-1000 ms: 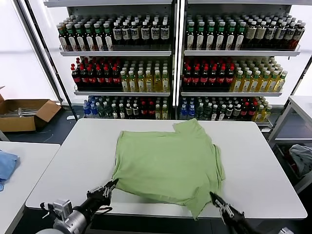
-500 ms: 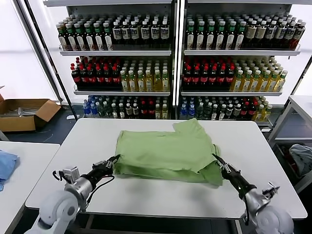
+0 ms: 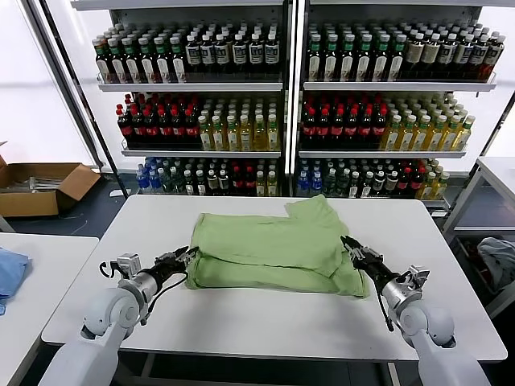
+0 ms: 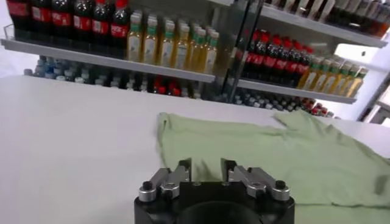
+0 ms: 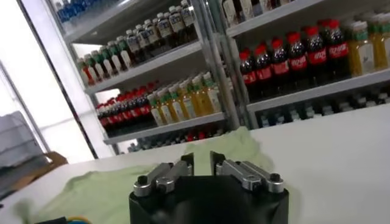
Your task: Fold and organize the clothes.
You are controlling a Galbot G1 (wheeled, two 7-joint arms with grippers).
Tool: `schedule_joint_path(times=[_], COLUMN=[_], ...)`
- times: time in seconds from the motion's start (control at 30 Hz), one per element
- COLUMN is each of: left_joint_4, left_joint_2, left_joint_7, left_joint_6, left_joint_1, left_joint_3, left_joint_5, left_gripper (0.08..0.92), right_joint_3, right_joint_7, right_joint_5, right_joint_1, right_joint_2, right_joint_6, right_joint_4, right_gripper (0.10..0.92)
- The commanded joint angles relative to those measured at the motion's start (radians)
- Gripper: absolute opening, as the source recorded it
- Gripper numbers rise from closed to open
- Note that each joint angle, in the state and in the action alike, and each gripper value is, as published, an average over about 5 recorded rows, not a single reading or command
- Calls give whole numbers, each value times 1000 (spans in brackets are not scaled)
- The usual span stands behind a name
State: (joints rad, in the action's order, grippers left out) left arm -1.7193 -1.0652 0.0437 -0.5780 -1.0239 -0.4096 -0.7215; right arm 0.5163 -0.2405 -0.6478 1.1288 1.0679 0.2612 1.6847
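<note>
Clothes here means one light green shirt (image 3: pixel 269 249), lying folded over itself on the white table (image 3: pixel 241 310), roughly at the table's middle. Its near edge is a doubled fold running across, and a sleeve or collar flap (image 3: pixel 312 211) sticks out on the far side of the shirt toward the shelves. No print or buttons can be made out on the fabric that shows.

At the middle of the shirt's left edge sits the left gripper (image 3: pixel 183 257), its arm reaching in low over the table from the robot's left with the forearm nearly level. In the left wrist view the left gripper (image 4: pixel 204 171) has its jaws a small way apart with the shirt showing between them; it grips nothing.

At the middle of the shirt's right edge sits the right gripper (image 3: pixel 352 247), its arm stretched in likewise from the right, fingers pointing at the cloth. In the right wrist view the right gripper (image 5: pixel 202 163) shows a narrow gap between its jaws and nothing caught there.

Behind the shirt, past the table's far edge, stand shelves of bottles (image 3: pixel 290 121): dark ones with red labels, yellow ones, and blue-capped ones lowest. Their label writing is too small to read.
</note>
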Motion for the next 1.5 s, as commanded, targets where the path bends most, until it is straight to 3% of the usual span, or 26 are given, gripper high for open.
schedule_joint_path(times=[0.03, 0.3, 0.4, 0.47, 1.07, 1.3, 1.5], left_joint_4=[-91, -56, -33, -25, -65, -222, -389], left_joint_2=[14, -32, -40, -42, -30, 9, 16], left_joint_7=[2, 3, 2, 3, 4, -18, -29], left_joint_6=[1, 1, 1, 1, 0, -1, -1], left_joint_1=[-119, -146, -141, -141, -170, -356, -578], left_joint_3=[-28, 20, 31, 34, 34, -53, -188], left_joint_5=[18, 51, 52, 53, 34, 36, 46], left_gripper=[493, 743, 800, 803, 319, 132, 96], right_joint_3=[50, 62, 43, 33, 4, 34, 78], right_joint_7=[32, 22, 21, 18, 10, 20, 32], right_joint_5=[123, 192, 210, 217, 162, 147, 172], right_joint_1=[155, 272, 258, 248, 235, 357, 515], right_joint_2=[-30, -6, 4, 8, -10, -27, -19], right_joint_6=[3, 11, 21, 25, 47, 63, 72], right_joint_4=[121, 141, 120, 106, 110, 246, 383], right_gripper=[518, 749, 755, 710, 192, 154, 154])
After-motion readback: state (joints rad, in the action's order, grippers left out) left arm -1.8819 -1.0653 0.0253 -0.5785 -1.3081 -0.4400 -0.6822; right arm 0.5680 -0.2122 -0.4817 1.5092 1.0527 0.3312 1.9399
